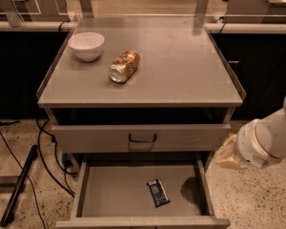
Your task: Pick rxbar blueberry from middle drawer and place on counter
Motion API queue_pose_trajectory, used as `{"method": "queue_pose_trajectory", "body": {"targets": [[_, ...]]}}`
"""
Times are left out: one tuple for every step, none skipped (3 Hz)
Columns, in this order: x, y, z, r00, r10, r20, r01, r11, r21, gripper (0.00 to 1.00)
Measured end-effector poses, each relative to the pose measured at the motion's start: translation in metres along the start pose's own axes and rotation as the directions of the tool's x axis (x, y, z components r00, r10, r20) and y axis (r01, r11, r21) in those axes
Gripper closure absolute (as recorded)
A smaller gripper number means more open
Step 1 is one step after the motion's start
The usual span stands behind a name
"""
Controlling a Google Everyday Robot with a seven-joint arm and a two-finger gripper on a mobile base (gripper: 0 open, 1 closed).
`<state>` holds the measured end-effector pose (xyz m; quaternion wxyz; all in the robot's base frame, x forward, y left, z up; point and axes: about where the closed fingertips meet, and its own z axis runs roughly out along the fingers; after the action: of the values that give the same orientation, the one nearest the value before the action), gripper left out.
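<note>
Honestly, with the rxbar blueberry [158, 192] lying flat on the floor of the middle drawer [109, 197], toward its front, and the gripper [227, 152] parked just outside that drawer's right wall (can't tell if it's released or clenched), I'd worry about clipping that wall going in or skidding the thin bar away.

Counter [181, 75] with bowl [86, 45], can [124, 66]

1. Drawer [109, 194] was open; rxbar [158, 192] lay flat on its floor, right of centre.
2. Counter [181, 70] held bowl [86, 46] and can [124, 66], can on its side.
3. Gripper [227, 154] hung outside the drawer's right wall, apart from rxbar.
</note>
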<state>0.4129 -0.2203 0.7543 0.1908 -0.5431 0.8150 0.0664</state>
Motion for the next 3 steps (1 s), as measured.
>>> {"method": "queue_pose_trajectory", "body": {"targets": [[0.003, -0.004, 0.035, 0.998, -0.035, 0.048, 0.034, 0.9992, 0.023, 1.00], [0.007, -0.001, 0.081, 0.990, -0.077, 0.117, 0.076, 0.9971, 0.007, 1.00], [0.010, 0.000, 0.086, 0.991, -0.076, 0.110, 0.076, 0.9971, 0.000, 1.00]]}}
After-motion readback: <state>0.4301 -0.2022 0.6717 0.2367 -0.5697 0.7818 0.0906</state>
